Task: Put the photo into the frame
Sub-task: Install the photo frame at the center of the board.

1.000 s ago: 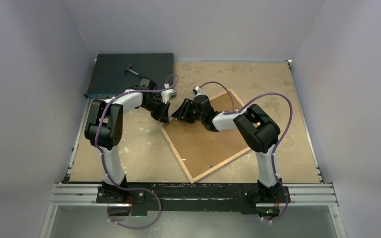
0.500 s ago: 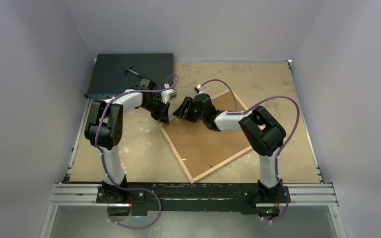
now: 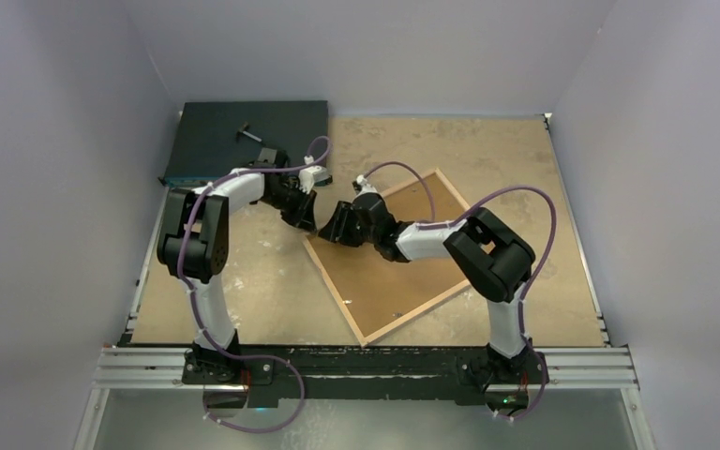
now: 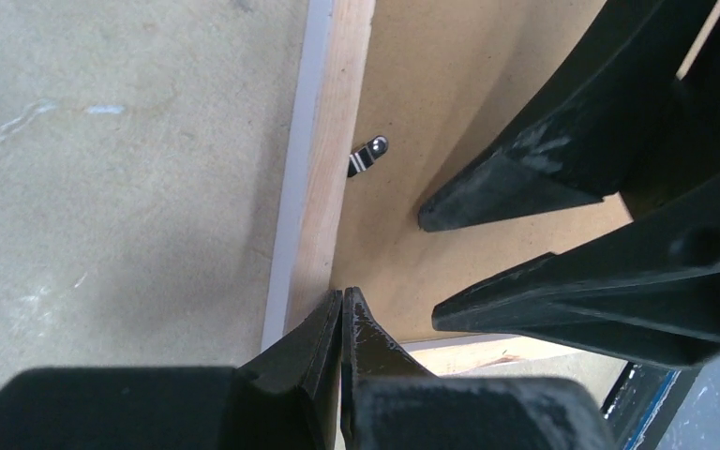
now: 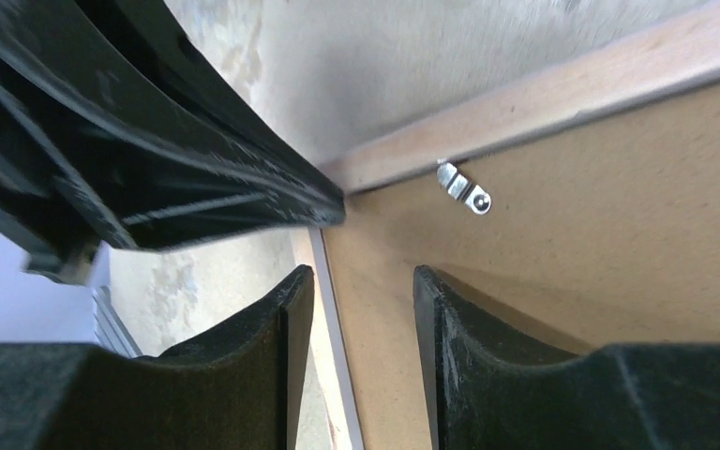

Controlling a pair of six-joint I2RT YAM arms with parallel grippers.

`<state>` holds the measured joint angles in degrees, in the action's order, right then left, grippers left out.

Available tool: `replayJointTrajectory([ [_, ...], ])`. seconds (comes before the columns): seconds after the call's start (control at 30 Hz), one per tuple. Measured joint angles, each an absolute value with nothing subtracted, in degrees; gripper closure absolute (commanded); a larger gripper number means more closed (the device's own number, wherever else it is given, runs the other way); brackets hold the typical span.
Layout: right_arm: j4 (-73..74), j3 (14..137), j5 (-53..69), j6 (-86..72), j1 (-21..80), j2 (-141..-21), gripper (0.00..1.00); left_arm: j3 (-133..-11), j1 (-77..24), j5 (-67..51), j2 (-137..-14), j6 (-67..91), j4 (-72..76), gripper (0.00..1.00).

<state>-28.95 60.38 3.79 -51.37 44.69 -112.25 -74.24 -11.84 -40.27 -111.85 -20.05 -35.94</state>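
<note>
frame (image 4: 337, 141): light wood | backing board (image 4: 431, 94): matt brown | clip (image 5: 464, 190): shiny metal

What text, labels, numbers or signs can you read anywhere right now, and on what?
None: no readable text in any view.
Thin light-wood picture frame, back up: no print.
Plain brown backing board inside it: blank.
Small silver metal clip on the frame: unmarked.
Dark flat box at the far left corner: any marking is too small to tell.
</note>
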Motion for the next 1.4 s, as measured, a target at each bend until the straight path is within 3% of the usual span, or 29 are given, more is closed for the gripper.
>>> replayJointTrajectory([
  [1.2, -26.1, 65.4, 1.6, -51.1, 43.7, -116.0, 0.57, -74.2, -10.5, -41.8, -111.4, -20.1, -37.0, 1.00],
  [1.4, -26.7, 65.5, 2.7, -50.2, 43.7, -116.1, 0.42, -74.2, -10.5, -41.8, -110.5, -20.1, -37.1, 0.96],
])
